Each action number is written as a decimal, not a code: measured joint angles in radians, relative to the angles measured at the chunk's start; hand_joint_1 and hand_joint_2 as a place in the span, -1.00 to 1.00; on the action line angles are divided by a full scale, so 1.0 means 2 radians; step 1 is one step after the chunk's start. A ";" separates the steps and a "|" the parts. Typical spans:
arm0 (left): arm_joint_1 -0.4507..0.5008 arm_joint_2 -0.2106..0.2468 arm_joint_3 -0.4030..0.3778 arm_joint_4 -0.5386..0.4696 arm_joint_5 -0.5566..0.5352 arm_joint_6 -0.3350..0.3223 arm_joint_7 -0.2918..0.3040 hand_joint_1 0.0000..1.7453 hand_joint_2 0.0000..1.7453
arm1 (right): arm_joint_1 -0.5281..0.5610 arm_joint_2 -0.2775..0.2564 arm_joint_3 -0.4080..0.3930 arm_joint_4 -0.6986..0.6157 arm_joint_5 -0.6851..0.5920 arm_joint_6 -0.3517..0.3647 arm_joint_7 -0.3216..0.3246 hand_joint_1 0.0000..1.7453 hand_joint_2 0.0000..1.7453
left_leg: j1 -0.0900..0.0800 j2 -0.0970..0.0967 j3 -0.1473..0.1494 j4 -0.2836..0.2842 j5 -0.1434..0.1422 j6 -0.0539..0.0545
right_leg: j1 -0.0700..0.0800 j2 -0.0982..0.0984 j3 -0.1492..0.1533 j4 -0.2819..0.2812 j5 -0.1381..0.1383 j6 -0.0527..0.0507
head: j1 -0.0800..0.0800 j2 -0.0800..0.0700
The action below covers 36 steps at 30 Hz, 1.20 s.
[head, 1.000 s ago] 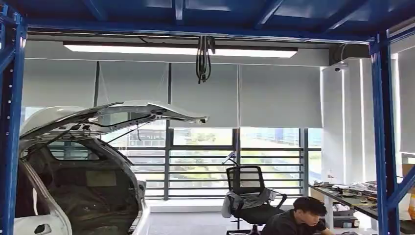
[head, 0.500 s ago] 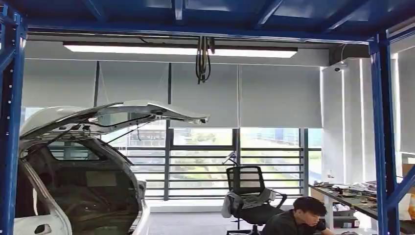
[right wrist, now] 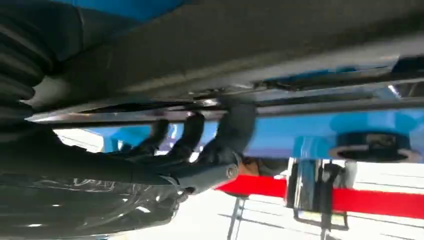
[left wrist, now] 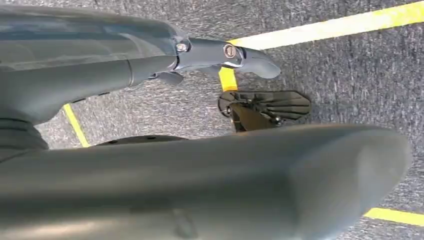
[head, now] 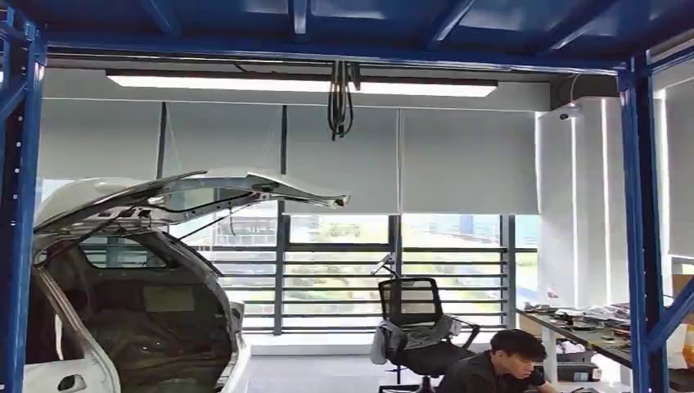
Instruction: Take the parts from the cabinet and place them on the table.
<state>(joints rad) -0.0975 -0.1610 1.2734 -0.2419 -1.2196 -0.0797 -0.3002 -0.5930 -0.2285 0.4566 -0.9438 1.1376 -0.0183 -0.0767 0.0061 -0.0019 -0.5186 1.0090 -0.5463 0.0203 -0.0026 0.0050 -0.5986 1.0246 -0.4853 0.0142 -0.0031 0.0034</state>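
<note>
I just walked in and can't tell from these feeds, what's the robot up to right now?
The robot's head camera looks out through a blue rack frame at a white car with its hatch raised and a person seated low by an office chair. Its right hand reaches up with fingers curled against a long dark part under blue shelving. Its left hand hangs over grey floor with yellow lines, holding nothing.

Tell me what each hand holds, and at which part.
Left hand holds nothing. Right hand: fingers touch a long grey panel's shiny edge; a grip cannot be told.
</note>
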 joint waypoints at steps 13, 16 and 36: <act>0.002 0.000 -0.011 0.001 -0.005 -0.002 -0.057 -1.00 1.00 | 0.024 -0.015 -0.011 -0.032 0.005 -0.019 0.008 1.00 1.00 | 0.000 0.000 0.003 0.000 0.000 0.000 | 0.000 0.000 0.003 0.000 0.000 0.000 | 0.000 0.000; 0.002 0.000 -0.015 0.001 -0.009 -0.001 -0.057 -1.00 1.00 | 0.038 -0.020 -0.022 -0.056 0.005 -0.019 0.010 1.00 1.00 | 0.000 0.000 0.003 0.000 0.000 0.000 | 0.000 0.000 0.003 0.000 0.000 0.000 | 0.000 0.000; 0.005 0.000 -0.008 0.001 0.014 0.008 0.037 -1.00 1.00 | 0.134 0.053 -0.164 -0.340 -0.228 -0.023 -0.088 1.00 1.00 | 0.000 -0.001 0.001 0.000 0.000 0.000 | 0.000 -0.001 0.001 0.000 0.000 0.000 | 0.000 0.000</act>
<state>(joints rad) -0.0874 -0.1610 1.2569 -0.2392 -1.1922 -0.0633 -0.2263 -0.3249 -0.1230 0.1294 -1.6233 0.6806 -0.0650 -0.2534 0.0068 -0.0034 -0.5168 1.0087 -0.5464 0.0202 -0.0020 0.0034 -0.5966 1.0242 -0.4856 0.0141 -0.0031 0.0034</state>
